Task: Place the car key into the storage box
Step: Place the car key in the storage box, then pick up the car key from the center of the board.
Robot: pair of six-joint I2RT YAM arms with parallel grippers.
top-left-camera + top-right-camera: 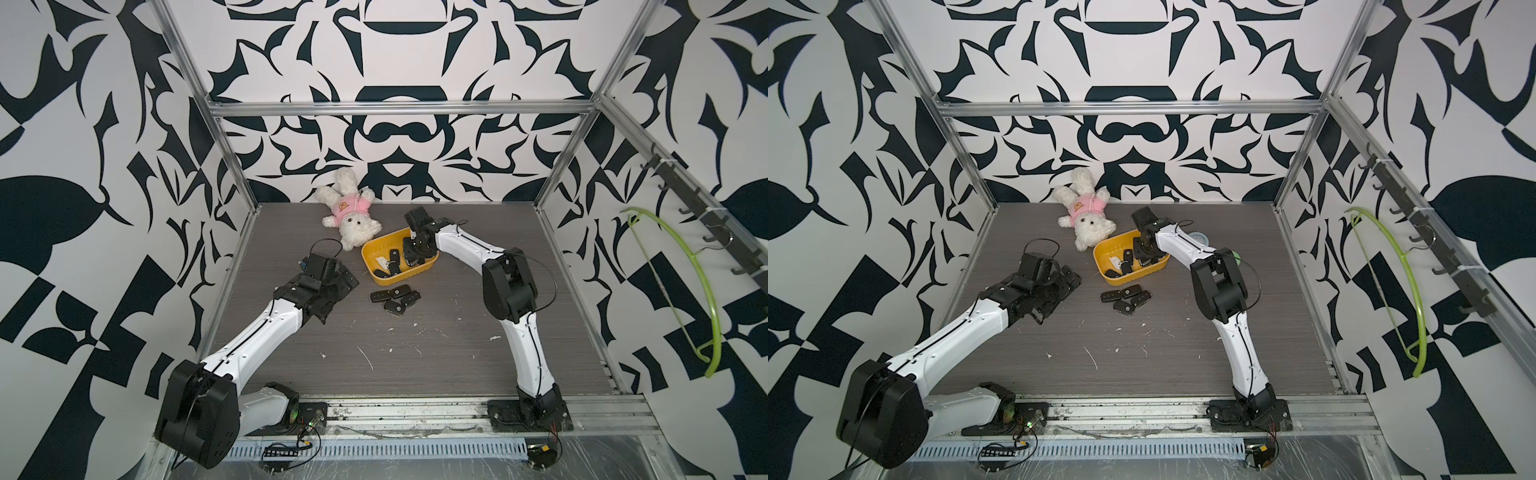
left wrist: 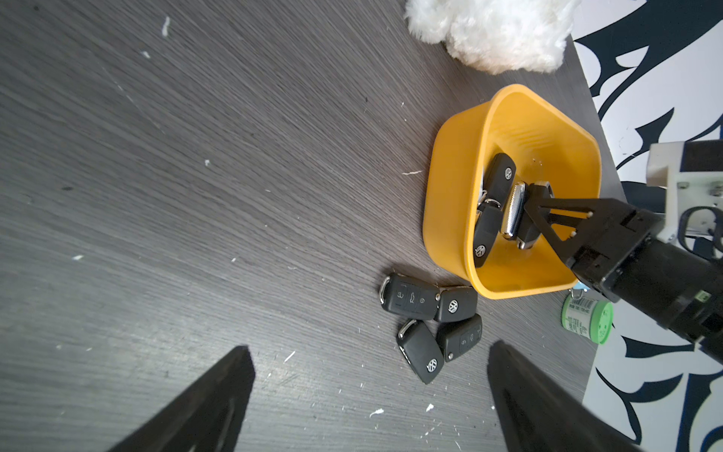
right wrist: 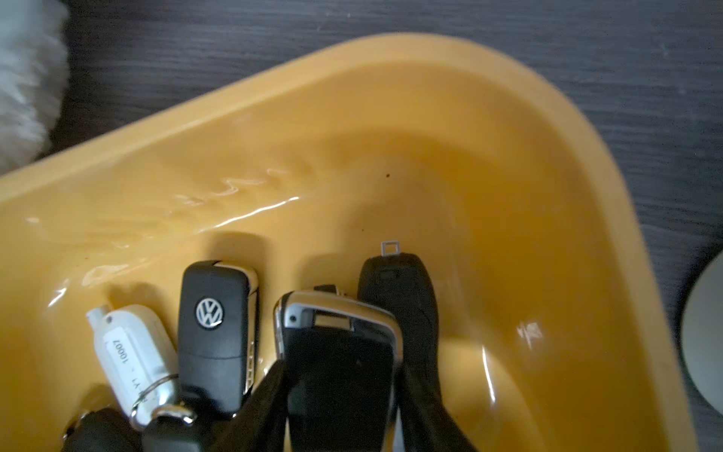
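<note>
The yellow-orange storage box [image 1: 399, 280] [image 1: 1133, 278] [image 2: 450, 176] [image 3: 391, 78] sits on the grey table, just in front of the plush toy. My right gripper [image 1: 415, 259] [image 1: 1144, 259] [image 2: 534, 217] [image 3: 340, 371] reaches down inside the box. Its fingers press both sides of a black car key [image 3: 336, 352] [image 2: 514, 211] with a chrome edge, held just above the box floor. Several other keys and a white tag [image 3: 129, 352] lie in the box beside it. My left gripper [image 1: 338, 301] [image 1: 1059, 297] [image 2: 371, 348] hovers open and empty, left of the box.
Several loose black keys [image 1: 395, 301] [image 1: 1125, 299] [image 2: 430, 325] lie on the table in front of the box. A white plush toy [image 1: 351, 212] lies behind it. A round clock [image 1: 1198, 239] and a green-lidded tub [image 2: 587, 317] stand to the box's right.
</note>
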